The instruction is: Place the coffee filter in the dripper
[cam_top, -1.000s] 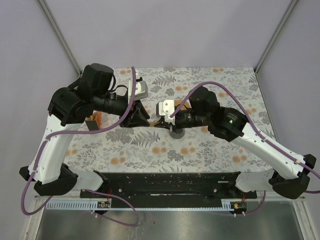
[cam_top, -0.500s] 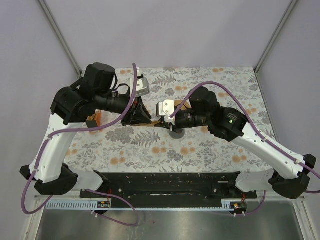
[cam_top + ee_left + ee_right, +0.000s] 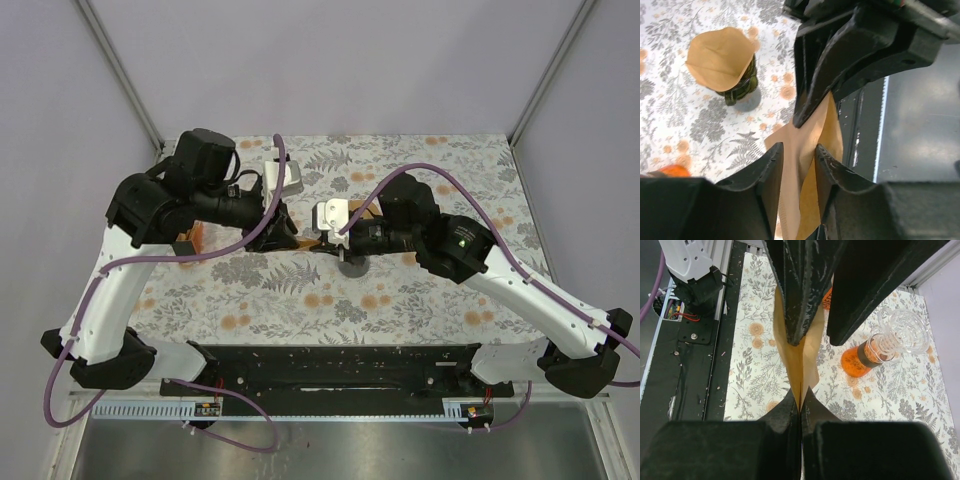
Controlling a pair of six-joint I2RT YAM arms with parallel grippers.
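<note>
Mid-table, both of your arms meet nose to nose above the floral table (image 3: 400,300). Your right gripper (image 3: 800,396) is pinched tight on the brown paper filter (image 3: 801,367); its two fingers meet with only the sheet between them, and the paper stands up out of the pinch as a narrow folded wedge. Your left gripper (image 3: 798,150) faces it from the other side with its jaws apart, one finger on each side of the same filter. In the left wrist view the paper fills the gap between them, but you cannot tell from either wrist view whether the pads actually press on it. So the filter is in the air between the two grippers, off the table, held for certain only by the right one. The dripper (image 3: 743,86) stands on the table apart from the grippers, a dark green cone, and a second filter (image 3: 720,57) already sits in it, open-mouthed and sticking up well above the rim (same brown paper as the held one). A flask (image 3: 860,360) with orange liquid and a clear glass stopper (image 3: 902,330) stands on the table beyond the left gripper, seen from the right wrist.
</note>
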